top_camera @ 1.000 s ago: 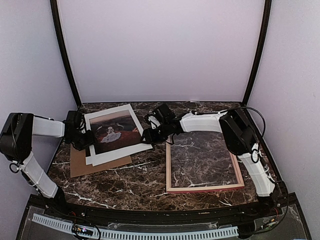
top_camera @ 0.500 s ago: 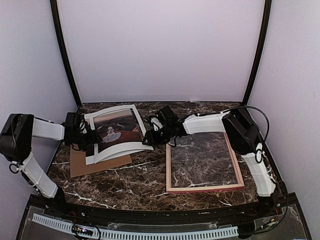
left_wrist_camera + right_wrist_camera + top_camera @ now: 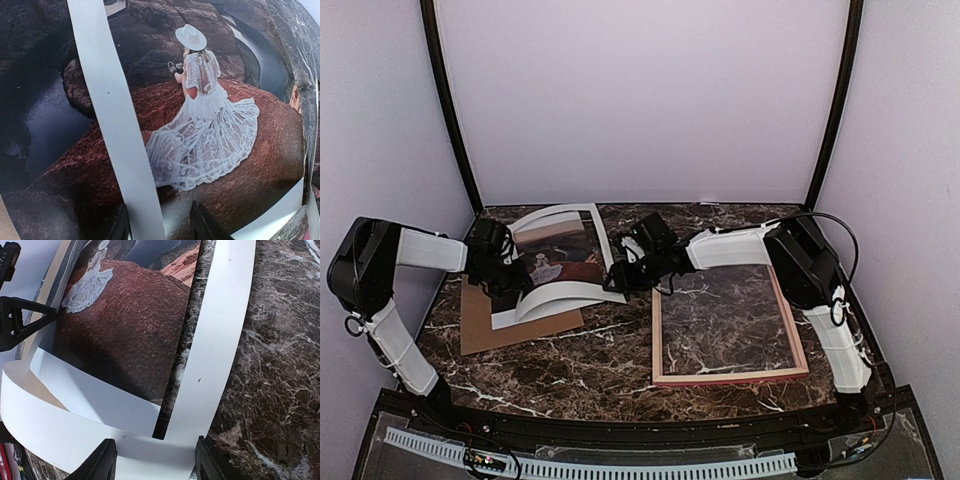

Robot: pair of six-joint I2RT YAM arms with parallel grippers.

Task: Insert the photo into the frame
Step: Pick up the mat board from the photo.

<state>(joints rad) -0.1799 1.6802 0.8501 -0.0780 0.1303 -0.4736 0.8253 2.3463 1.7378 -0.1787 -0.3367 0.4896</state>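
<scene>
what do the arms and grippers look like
The left arm and right arm are made of smooth white links joined by bulky black joint housings. A thin black cable loops beside the right arm's big joint. The left gripper and right gripper each have two black, angular fingers. No markings or sleeves are visible.

Close view of the photo (image 3: 210, 125): a figure in white dress and hat on red rock, its white border apparently passing between the left gripper's (image 3: 161, 227) parted fingertips.
</scene>
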